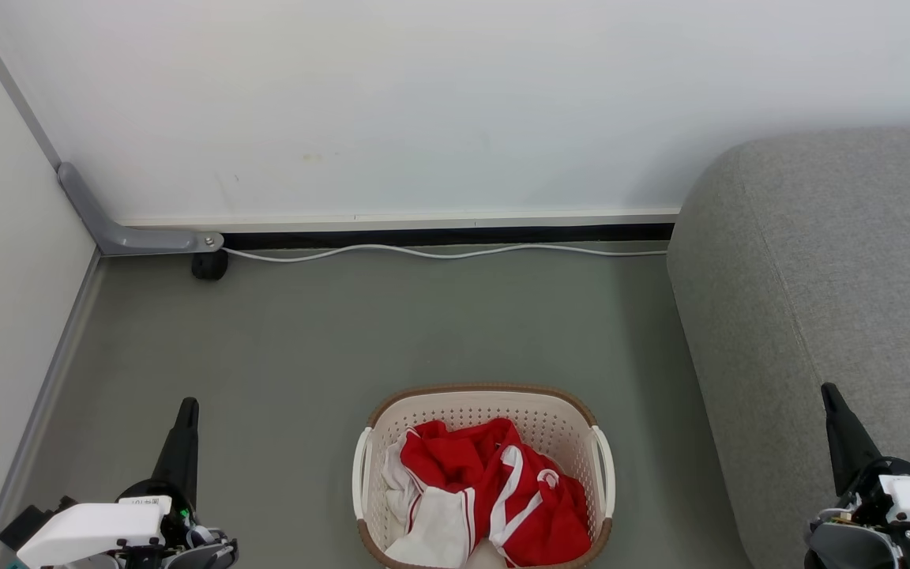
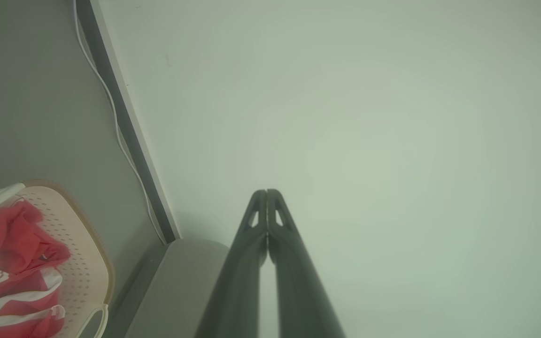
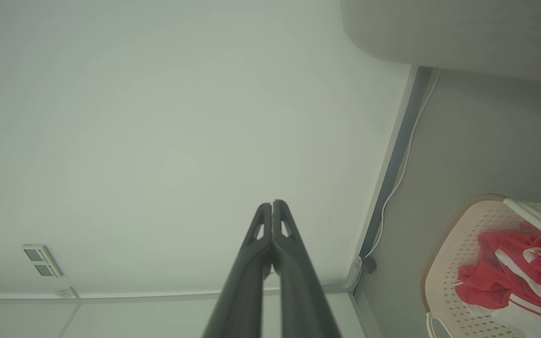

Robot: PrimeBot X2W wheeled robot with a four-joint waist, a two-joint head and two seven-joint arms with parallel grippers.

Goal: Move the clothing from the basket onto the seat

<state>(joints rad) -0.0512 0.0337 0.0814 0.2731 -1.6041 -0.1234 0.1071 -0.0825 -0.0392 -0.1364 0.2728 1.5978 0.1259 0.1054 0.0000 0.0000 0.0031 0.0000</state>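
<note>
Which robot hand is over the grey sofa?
The right gripper: it shows against the sofa, while the left gripper is over the floor.

perforated plastic basket, soft cloth clothing, woven seat

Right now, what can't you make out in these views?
- Head view: near rim of the basket is clipped by the bottom edge.
- Garment count: the clothing lies heaped, overlapping itself.
- Basket floor: hidden under the clothing.
- The seat: runs off the right edge; full extent unknown.
</note>
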